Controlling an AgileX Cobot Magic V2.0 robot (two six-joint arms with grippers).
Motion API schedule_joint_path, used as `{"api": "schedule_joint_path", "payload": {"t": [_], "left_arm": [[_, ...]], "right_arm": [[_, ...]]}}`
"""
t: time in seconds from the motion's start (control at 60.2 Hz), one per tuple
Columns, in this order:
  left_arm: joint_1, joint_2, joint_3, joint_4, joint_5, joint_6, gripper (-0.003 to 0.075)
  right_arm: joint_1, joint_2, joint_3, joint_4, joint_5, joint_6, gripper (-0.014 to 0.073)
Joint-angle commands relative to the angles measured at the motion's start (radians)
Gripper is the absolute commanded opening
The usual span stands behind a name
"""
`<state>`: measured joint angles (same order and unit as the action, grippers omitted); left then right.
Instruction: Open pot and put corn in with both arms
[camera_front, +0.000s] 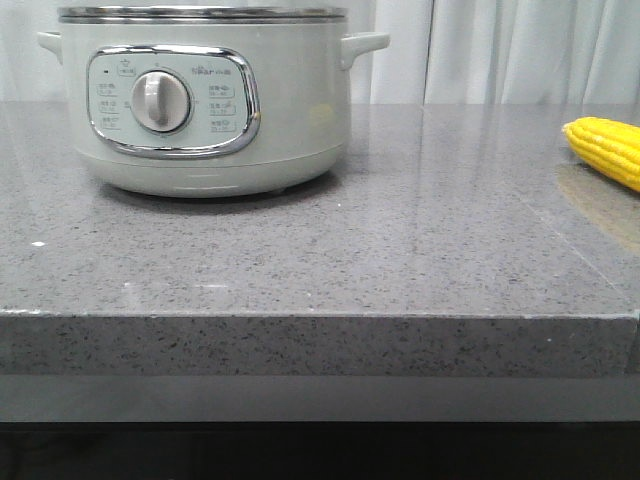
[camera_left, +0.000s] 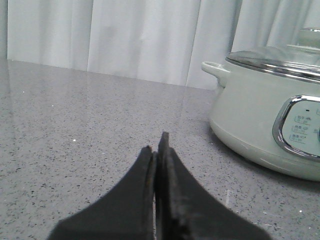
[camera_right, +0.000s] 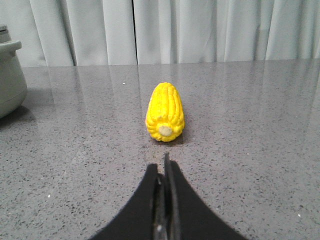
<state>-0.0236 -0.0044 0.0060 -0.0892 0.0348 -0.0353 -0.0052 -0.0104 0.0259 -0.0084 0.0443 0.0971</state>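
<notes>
The pale grey-green pot (camera_front: 205, 100) stands at the back left of the grey counter, its lid on; the silver dial (camera_front: 160, 100) faces me. It also shows in the left wrist view (camera_left: 270, 115), to one side of my left gripper (camera_left: 159, 142), which is shut, empty and low over the counter. The yellow corn (camera_front: 608, 148) lies at the right edge of the front view. In the right wrist view the corn (camera_right: 165, 112) lies end-on just beyond my right gripper (camera_right: 164, 162), which is shut and empty. Neither gripper shows in the front view.
The speckled grey counter (camera_front: 350, 250) ends in a front edge (camera_front: 320, 315). White curtains (camera_front: 500, 50) hang behind it. A part of the pot (camera_right: 10, 75) shows at the side of the right wrist view.
</notes>
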Motion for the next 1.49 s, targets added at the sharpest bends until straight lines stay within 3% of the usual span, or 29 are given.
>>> {"api": "schedule_joint_path", "payload": {"t": [0.0, 0.681, 0.913, 1.162, 1.478], "left_arm": [[0.003, -0.019, 0.006, 0.001, -0.089, -0.007, -0.0020], [0.003, -0.019, 0.006, 0.001, -0.089, -0.007, -0.0020], [0.003, -0.019, -0.047, -0.001, -0.165, -0.007, -0.0020], [0.003, 0.038, -0.321, 0.001, 0.039, -0.007, -0.0020], [0.003, 0.271, -0.641, 0.007, 0.297, -0.005, -0.0020]], "right_arm": [[0.000, -0.023, 0.001, -0.002, -0.075, -0.008, -0.0067], [0.000, -0.023, 0.000, -0.002, -0.092, -0.008, -0.0067], [0.000, -0.023, -0.034, 0.008, -0.090, -0.007, -0.0067], [0.000, 0.005, -0.298, 0.016, 0.107, -0.007, -0.0067], [0.000, 0.228, -0.609, 0.015, 0.308, -0.008, -0.0067]]}}
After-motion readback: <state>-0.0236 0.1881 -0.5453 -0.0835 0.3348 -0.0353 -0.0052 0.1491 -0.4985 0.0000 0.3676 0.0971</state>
